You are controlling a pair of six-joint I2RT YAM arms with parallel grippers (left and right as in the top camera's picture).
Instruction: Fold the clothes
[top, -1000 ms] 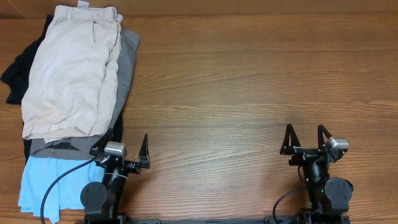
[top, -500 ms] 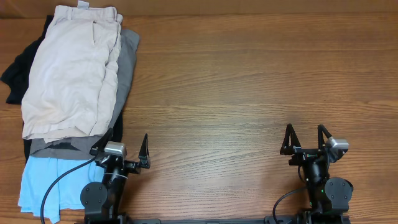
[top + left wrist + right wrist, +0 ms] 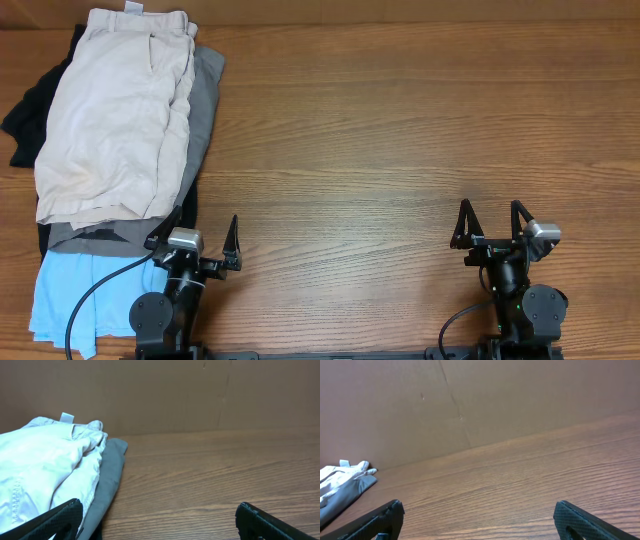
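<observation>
Woodgrain is shown across the whole counter (image 3: 400, 130), which is backed at its far edge by a plain brown board (image 3: 200, 395). A pile of garments is heaped at the far left corner of the counter. At the top of the pile the beige shorts (image 3: 115, 120) are laid, folded lengthwise, with the waistband (image 3: 140, 20) turned toward the far edge and the leg hems toward the near side. Beneath them the grey shorts (image 3: 205, 110) are spread, exposed along the right side of the beige pair and in a strip below its hems. A light-blue garment (image 3: 70, 290) is seen at the near end of the pile, partly covered by the grey cloth and just beside the left arm's base. A black garment (image 3: 30, 115) is left showing at the pile's left edge, under the others.

The left claw (image 3: 207, 214) is parked near the front edge, close to the near right corner of the pile, with its fingers spread wide and nothing gripped between them. The right claw (image 3: 490, 204) is parked well apart from the clothes at the front right, likewise released and empty.

A small white tag (image 3: 133, 7) is seen standing up from the waistband of the beige shorts.
</observation>
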